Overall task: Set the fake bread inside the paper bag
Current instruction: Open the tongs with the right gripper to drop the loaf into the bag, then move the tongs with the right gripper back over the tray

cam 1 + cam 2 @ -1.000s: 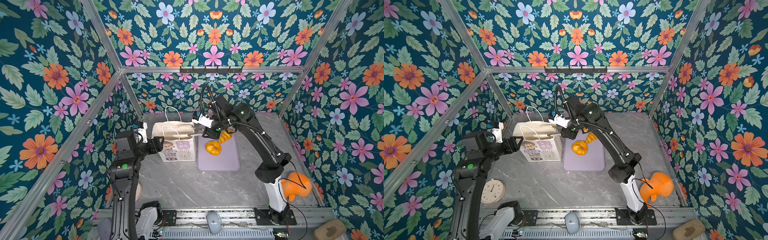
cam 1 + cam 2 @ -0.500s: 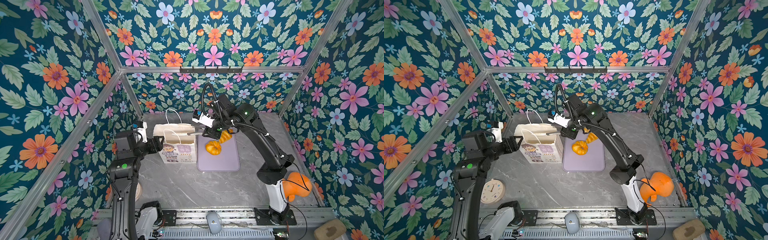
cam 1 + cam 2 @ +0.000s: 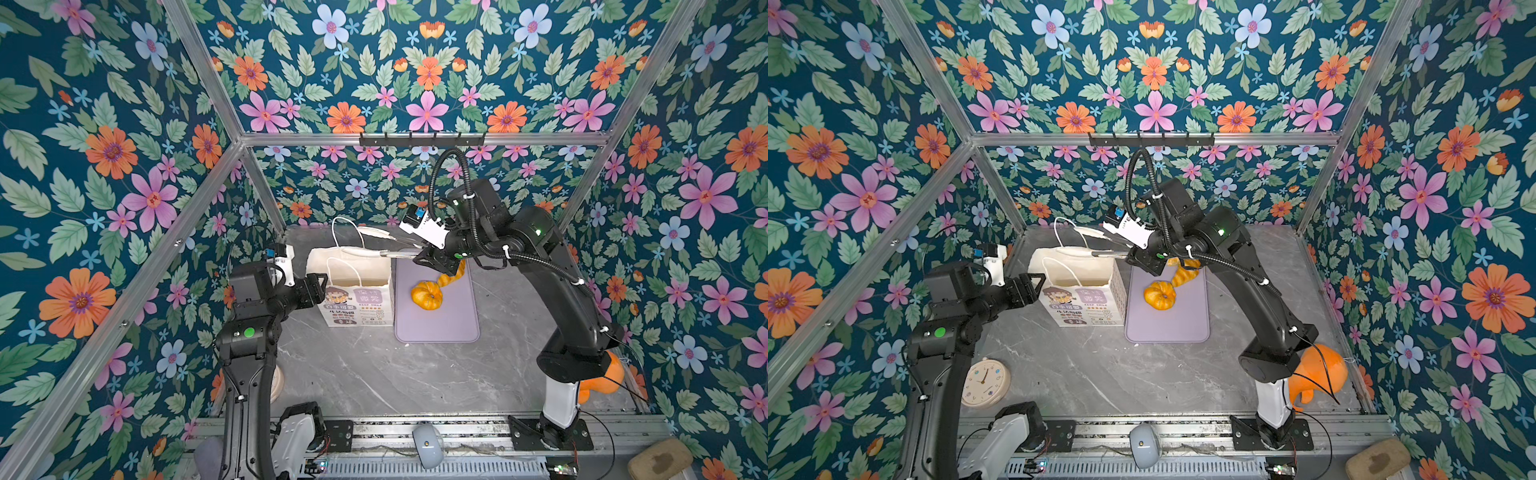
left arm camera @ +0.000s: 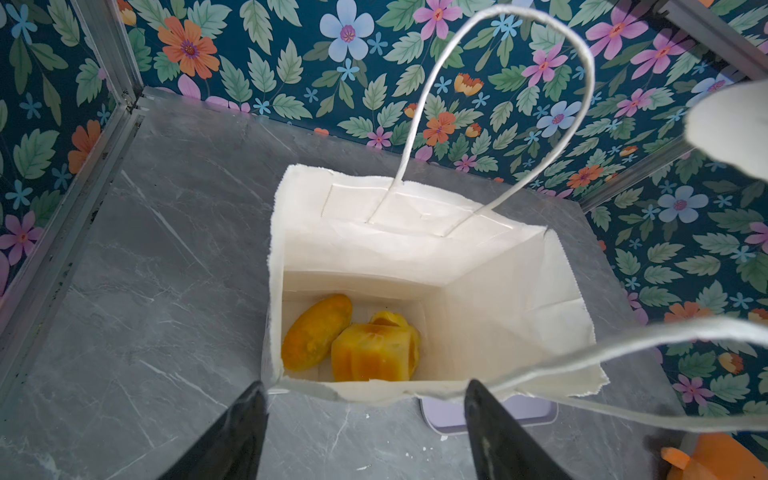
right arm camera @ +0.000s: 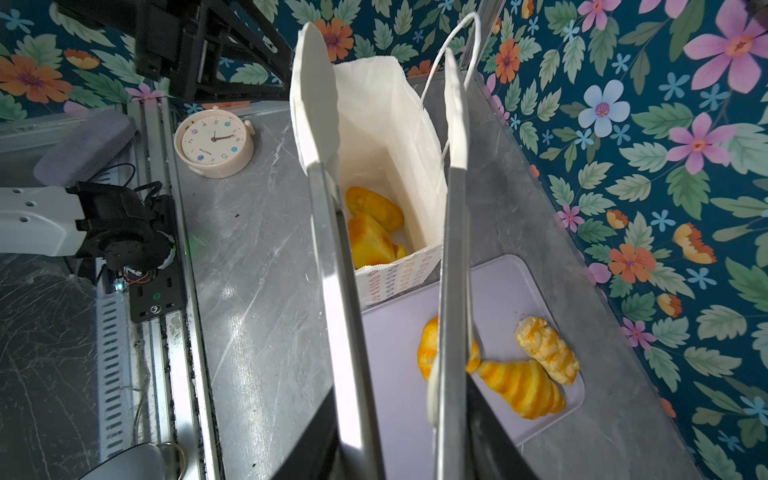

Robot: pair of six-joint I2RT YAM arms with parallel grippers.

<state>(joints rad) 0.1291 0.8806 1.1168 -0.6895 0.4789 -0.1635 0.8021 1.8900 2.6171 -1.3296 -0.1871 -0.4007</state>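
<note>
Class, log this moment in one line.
left gripper: open beside paper bag | right gripper: shut on tongs, empty, at bag mouth | pumpkin bun, croissant, pastry: on tray

clock face per top views, 12 = back wall. paper bag [image 3: 357,286] stands upright on table [image 3: 395,374], about 11 from centre. tray [image 3: 440,324] lies flat just beside bag, at its 3. on tray: pumpkin bun [image 3: 427,295] mid-tray, croissant [image 3: 451,277] touching it at 1, third pastry [image 5: 546,349] against croissant at 12, under right arm. on bag floor: oval roll [image 4: 316,332] touching block loaf [image 4: 374,353] at loaf's 9. tongs [image 5: 330,257] in right gripper [image 3: 430,261] come in from 3, tips over bag mouth. left gripper [image 3: 316,286] at bag's 9, by the rim. desk clock [image 3: 986,382] at 8, plush lump [image 3: 1316,374] at 4 beside right arm base.
</note>
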